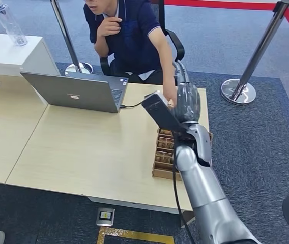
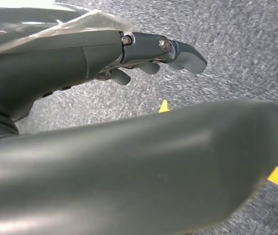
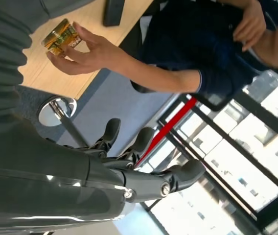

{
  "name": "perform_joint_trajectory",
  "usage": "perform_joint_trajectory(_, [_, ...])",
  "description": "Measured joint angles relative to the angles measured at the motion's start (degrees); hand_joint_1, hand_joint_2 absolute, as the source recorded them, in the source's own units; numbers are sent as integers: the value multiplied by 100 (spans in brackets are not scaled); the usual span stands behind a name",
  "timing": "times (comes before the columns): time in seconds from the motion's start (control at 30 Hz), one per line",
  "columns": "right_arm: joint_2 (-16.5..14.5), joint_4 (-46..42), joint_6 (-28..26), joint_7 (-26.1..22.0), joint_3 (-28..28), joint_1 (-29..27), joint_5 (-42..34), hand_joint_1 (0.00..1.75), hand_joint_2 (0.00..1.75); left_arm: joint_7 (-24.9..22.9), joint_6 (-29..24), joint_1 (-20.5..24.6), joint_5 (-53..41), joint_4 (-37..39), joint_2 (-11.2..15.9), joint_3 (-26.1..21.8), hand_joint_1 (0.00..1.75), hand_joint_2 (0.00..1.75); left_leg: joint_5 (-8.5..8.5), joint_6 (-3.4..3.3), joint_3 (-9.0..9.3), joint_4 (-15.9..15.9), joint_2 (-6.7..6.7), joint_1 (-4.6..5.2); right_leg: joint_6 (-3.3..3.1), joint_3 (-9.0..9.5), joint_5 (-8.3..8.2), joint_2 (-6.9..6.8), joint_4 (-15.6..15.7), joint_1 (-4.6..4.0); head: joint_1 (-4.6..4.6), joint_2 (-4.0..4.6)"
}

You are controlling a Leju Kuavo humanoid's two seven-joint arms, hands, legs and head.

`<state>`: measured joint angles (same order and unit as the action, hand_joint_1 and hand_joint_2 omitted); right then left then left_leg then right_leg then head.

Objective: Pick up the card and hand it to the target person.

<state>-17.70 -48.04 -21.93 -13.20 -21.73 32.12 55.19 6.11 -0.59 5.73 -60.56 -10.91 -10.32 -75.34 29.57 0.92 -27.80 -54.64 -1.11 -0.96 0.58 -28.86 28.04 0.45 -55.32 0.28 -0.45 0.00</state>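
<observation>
Right arm point(image 1: 206, 195): silver, smooth tapered shell segments, rounded elbow joint; black cable point(image 1: 175, 188) running along its inner side; dark flat plate point(image 1: 162, 113) at the wrist. Right hand point(image 1: 187, 100): dark grey, glossy; ribbed grey cover, dark fingers point(image 3: 145, 139) with rounded tips, bright screws point(image 3: 164, 188). Left hand point(image 2: 145, 54): dark grey, thick thumb point(image 2: 137, 166), two bright screws, transparent film.
</observation>
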Motion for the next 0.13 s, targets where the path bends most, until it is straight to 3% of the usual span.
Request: perform_joint_trajectory(0.13, [341, -1993, 79, 66, -9, -1414, -23, 0, 0, -71, 0, -38, -13, 1, 1, 0, 0, 0, 11, -5, -2, 0, -6, 0, 4, 0, 7, 0, 6, 0, 0, 0])
